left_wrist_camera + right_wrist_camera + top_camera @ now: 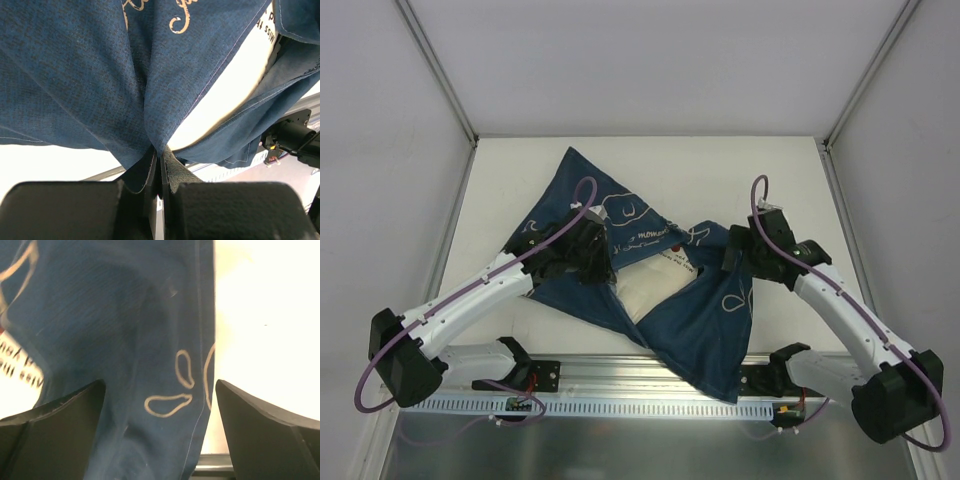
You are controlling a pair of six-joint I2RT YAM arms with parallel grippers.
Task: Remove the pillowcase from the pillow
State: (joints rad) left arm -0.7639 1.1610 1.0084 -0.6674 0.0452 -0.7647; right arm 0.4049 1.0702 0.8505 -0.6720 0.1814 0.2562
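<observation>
The navy pillowcase (695, 325) with cream outline drawings lies spread across the table's middle, one corner hanging over the front rail. The cream pillow (655, 285) shows through its opening, with a small red mark (674, 246) and text near its far end. My left gripper (595, 262) is shut on a pinched fold of the pillowcase (159, 145) at the opening's left edge. My right gripper (738, 255) is open, its fingers (65, 415) standing on either side of a hem of the pillowcase (165, 405) at the right edge. The pillow shows beyond the fabric in the left wrist view (225, 100).
White walls with metal frame posts (440, 70) enclose the table on three sides. A slotted metal rail (650, 385) runs along the front edge between the arm bases. The right arm's base (292, 137) shows in the left wrist view.
</observation>
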